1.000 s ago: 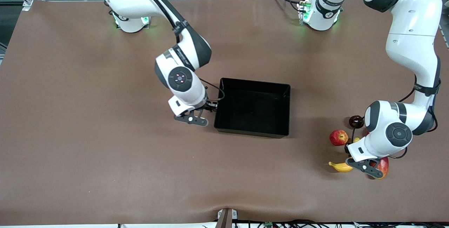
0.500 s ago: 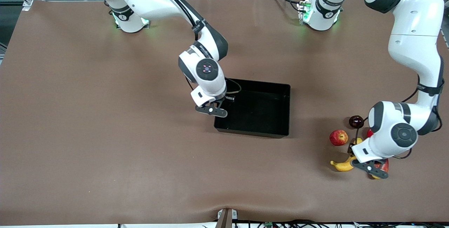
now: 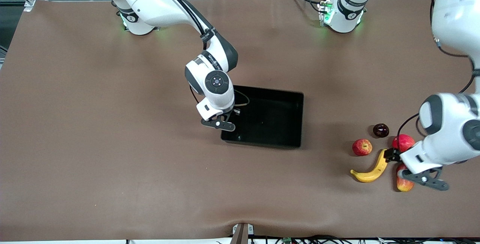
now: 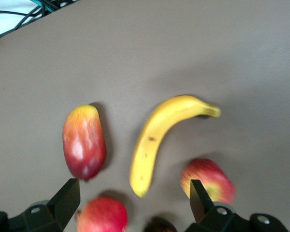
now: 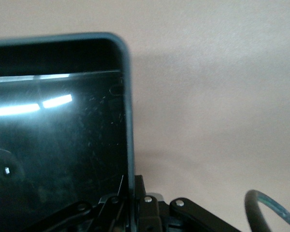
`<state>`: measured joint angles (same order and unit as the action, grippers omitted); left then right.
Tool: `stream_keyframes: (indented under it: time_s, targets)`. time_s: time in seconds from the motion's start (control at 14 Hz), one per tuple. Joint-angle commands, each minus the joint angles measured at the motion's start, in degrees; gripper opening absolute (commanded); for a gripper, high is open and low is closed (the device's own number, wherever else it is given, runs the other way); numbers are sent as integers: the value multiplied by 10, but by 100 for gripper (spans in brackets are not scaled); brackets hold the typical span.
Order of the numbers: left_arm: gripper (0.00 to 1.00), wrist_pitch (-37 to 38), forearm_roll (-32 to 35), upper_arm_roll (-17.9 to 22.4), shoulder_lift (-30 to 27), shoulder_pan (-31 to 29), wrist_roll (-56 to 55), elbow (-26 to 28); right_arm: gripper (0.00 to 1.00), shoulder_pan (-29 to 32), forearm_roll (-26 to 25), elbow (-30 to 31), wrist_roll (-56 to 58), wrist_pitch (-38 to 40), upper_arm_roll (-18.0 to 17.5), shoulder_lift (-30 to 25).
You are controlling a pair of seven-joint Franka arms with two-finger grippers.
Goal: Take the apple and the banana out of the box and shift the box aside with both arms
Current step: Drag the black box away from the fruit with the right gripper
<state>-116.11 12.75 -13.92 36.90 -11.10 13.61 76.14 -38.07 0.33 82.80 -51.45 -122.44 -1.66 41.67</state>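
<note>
Box [image 3: 279, 139] sits mid-surface, empty. Right claw [image 3: 229, 118] is pinched on its wall at the right arm's end. Banana [image 3: 369, 170] and apple [image 3: 362, 147] lie out on the surface. Left claw [image 3: 407, 163] hangs spread above them, well apart from the box's free wall.

The front view looks down from high across the brown counter [image 3: 112, 142] toward both arm bases (they stand along its top edge). The left wrist view looks straight down from close above the curved yellow banana [image 4: 159, 140] [image 3: 371, 170], which the front view also shows. The right wrist view sits very near the wall of the shallow glossy black plastic box [image 5: 129, 121] [image 3: 270, 140], also shared with the front view.
</note>
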Motion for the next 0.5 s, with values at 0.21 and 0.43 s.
stream_keyframes:
  time_s: [0.21, 0.43]
  targets:
    - [100, 130, -19, -19, -126, 3, -124, 25, 0, 68, 22, 4, 9, 94, -11, -103]
    - [100, 185, -18, -48, -177, 1, -191, 26, 0, 132, 41, 11, 99, 183, -9, -165]
